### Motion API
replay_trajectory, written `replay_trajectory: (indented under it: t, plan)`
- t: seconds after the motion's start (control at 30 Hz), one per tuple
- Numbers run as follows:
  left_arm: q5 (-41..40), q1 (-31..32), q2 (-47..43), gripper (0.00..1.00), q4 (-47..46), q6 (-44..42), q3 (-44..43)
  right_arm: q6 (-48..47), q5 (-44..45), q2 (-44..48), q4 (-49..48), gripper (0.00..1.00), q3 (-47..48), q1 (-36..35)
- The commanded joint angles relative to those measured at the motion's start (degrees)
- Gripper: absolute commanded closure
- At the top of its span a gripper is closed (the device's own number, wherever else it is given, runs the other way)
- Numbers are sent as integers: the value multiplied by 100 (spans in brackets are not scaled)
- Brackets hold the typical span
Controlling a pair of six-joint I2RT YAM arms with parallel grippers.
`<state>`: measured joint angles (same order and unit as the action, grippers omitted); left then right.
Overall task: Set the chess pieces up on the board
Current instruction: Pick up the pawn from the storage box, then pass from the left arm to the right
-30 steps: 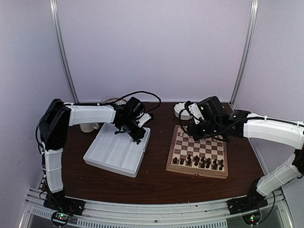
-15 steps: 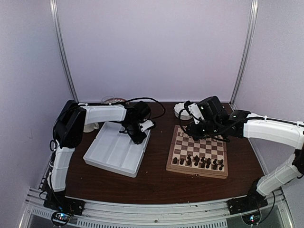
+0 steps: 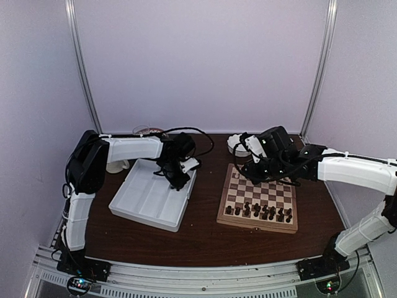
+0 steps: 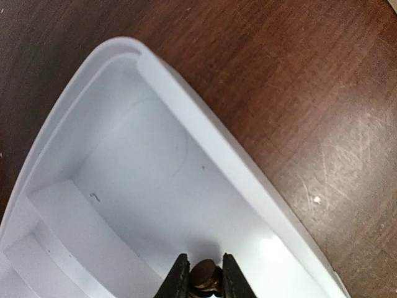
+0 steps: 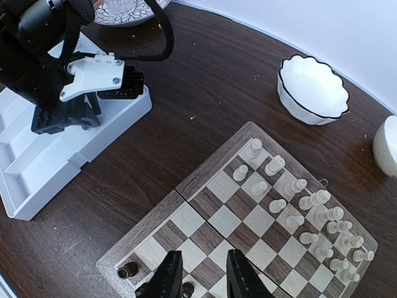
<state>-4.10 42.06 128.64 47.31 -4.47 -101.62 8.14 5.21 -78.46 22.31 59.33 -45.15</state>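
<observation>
The board lies right of centre, with dark chess pieces along its near rows and pale ones on the far rows. My left gripper is down in the right end of the white tray, shut on one dark brown chess piece. From above, that gripper sits at the tray's far right corner. My right gripper hovers open over the board, nothing between its fingers. A few dark pieces show beside its left finger.
A white scalloped bowl stands behind the board. A patterned plate and a white cup sit behind the tray. A pale rounded object lies at the far right. Walls close the back and sides.
My left gripper has lowered into the tray and its jaws have closed on a dark piece. The right arm has stayed still.
</observation>
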Motion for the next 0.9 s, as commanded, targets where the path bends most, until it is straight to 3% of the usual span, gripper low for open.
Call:
replay_trajectory:
  t: [0.0, 0.2, 0.47, 0.67, 0.87]
  plan:
    - [312, -36, -900, 83, -412, 422, 529, 12, -222, 129, -164, 73, -124, -29]
    - [965, -32, -2205, 83, -1474, 1283, 1710, -20, -685, 258, -673, 73, -392, -122]
    - [1330, -33, -3991, 81, -3210, 2635, 3424, -368, -654, 240, -1624, 73, -699, -905]
    - [2093, -32, -4480, 81, -3676, 3027, 3969, -442, -1064, 184, -2027, 72, -777, -1093]
    - [2600, -32, -4936, 81, -5189, 3988, 4921, -169, -1094, 324, -2687, 71, -951, -1298]
